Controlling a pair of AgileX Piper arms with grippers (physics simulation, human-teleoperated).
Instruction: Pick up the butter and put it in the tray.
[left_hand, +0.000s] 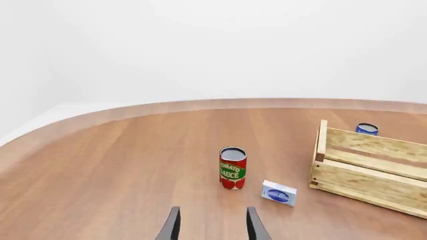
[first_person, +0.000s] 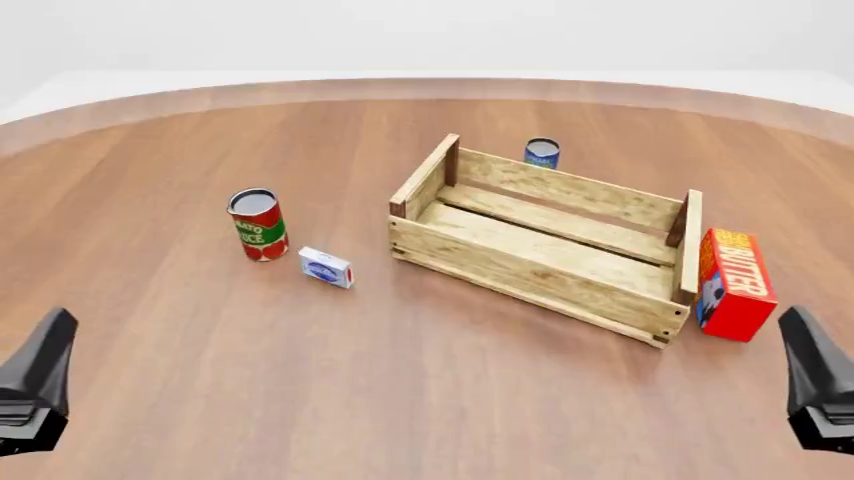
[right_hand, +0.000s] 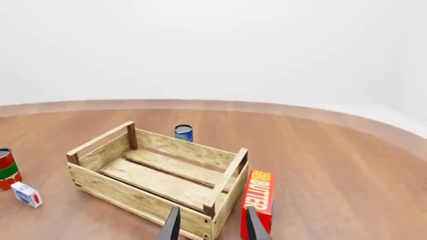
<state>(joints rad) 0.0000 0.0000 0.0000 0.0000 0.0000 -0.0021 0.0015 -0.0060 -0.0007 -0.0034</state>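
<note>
A: So, where does the butter (first_person: 735, 283) lie?

B: Lying flat, just beside the tray (first_person: 547, 236), at its four o'clock end.

A: And the grippers?

B: Right gripper (right_hand: 213, 224) has fingers apart, holding nothing; left gripper (left_hand: 212, 225) likewise. I'd come down over the carton's narrow faces, clear of the slats.

Butter (first_person: 735, 283) just right of tray (first_person: 534, 277); tomato can (first_person: 258, 224) left.
</note>
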